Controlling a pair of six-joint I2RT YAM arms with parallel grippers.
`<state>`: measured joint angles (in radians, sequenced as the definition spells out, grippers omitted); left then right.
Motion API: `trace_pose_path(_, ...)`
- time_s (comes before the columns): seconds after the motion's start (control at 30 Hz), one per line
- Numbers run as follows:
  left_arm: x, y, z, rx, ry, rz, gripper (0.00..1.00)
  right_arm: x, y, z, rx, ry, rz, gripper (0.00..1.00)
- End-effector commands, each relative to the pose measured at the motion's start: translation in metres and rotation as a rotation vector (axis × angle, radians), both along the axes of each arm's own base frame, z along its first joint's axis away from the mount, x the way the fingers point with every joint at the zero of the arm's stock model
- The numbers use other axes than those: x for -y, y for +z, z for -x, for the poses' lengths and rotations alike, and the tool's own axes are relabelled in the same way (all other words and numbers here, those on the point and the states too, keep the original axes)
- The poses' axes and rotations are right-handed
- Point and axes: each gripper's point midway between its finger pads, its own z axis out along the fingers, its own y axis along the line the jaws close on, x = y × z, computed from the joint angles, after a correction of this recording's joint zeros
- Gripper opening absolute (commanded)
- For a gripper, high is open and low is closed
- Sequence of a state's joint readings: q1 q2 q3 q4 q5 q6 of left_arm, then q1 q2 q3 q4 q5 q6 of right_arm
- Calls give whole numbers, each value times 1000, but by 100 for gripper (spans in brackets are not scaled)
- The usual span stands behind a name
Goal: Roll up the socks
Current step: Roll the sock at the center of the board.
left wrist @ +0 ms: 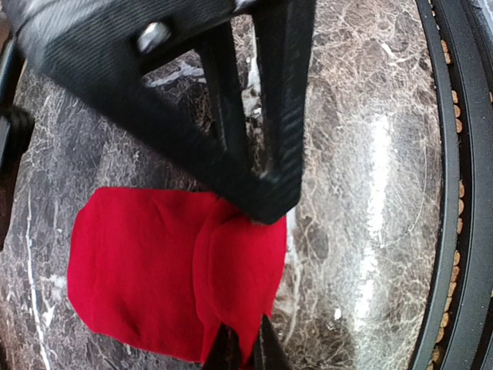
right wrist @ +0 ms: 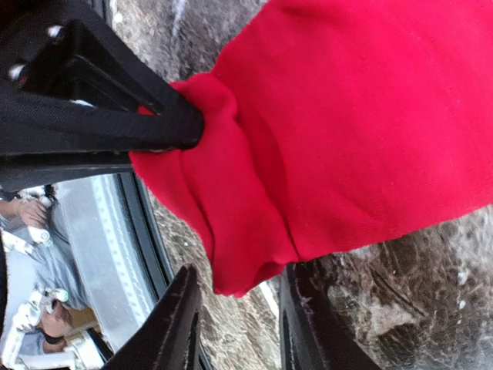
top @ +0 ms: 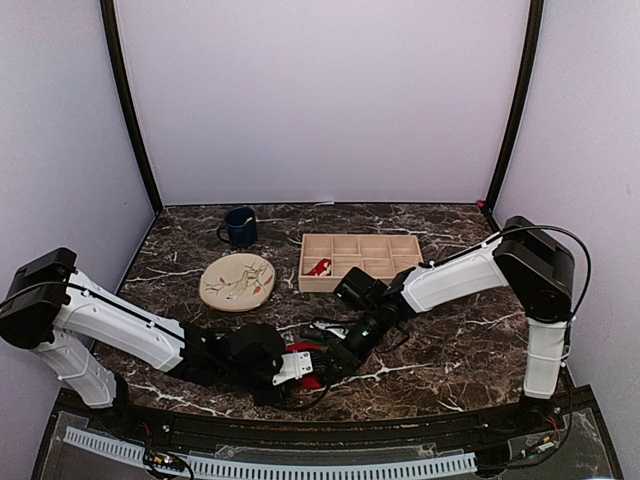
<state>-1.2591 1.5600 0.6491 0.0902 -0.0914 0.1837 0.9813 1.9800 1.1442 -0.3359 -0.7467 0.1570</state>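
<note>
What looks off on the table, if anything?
Nothing spilled or damaged. The sock lies bunched at one end, where the left gripper pinches it. A small red item sits in the tray's near-left compartment, too small to identify. The mug is upright, the plate flat.

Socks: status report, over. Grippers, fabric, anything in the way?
Left gripper shut on red sock, folded edge. Right gripper open, straddling same fold. Roll unfinished. Nothing in the way.

Bright red socks [left wrist: 139,270] on a dark brown marble table [top: 450,350] veined white; at eleven o'clock, a beige leaf-patterned plate [top: 237,281], navy mug [top: 240,227].
</note>
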Motion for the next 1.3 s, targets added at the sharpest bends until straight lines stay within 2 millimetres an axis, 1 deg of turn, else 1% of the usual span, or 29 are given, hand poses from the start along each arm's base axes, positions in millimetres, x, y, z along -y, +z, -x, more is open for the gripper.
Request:
trace_pose_path(0.0, -3, -5, 7, -109, -32, -5, 0, 6, 4, -7, -10, -51, -31, 35)
trace_pose_path(0.17, -1, -2, 4, -176, -55, 4, 0, 11, 12, -12, -7, -85, -63, 36)
trace_pose_path(0.3, 2, 0, 3, -259, -75, 4, 0, 19, 18, -20, 13, -132, -85, 37)
trace_pose_path(0.5, 0, -6, 6, -424, -87, -20, 0, 27, 21, -31, 134, -186, -100, 37)
trace_pose_path(0.67, 0, -4, 6, -567, -82, -9, 0, 39, 19, -44, 255, -234, -82, 37)
trace_pose_path(0.8, -2, -5, 4, -642, -72, -3, 0, 51, 16, -52, 339, -283, -64, 36)
trace_pose_path(0.9, -3, -7, 4, -689, -68, 0, 0, 57, 18, -56, 400, -314, -72, 36)
trace_pose_path(0.93, -4, -8, 4, -705, -66, -2, 0, 59, 19, -57, 422, -322, -73, 36)
trace_pose_path(0.97, -4, -8, 4, -722, -64, -3, 0, 62, 15, -56, 437, -325, -61, 36)
trace_pose_path(1.0, -3, -9, 4, -737, -64, -2, 0, 62, 22, -57, 472, -332, -79, 36)
trace_pose_path(1.03, -3, -10, 4, -752, -63, -2, 0, 63, 25, -57, 498, -335, -84, 36)
trace_pose_path(1.2, -3, -14, 6, -829, -69, -19, 0, 64, 30, -47, 634, -301, -85, 36)
trace_pose_path(1.27, -2, -14, 8, -884, -81, -11, 0, 66, 29, -39, 693, -273, -85, 36)
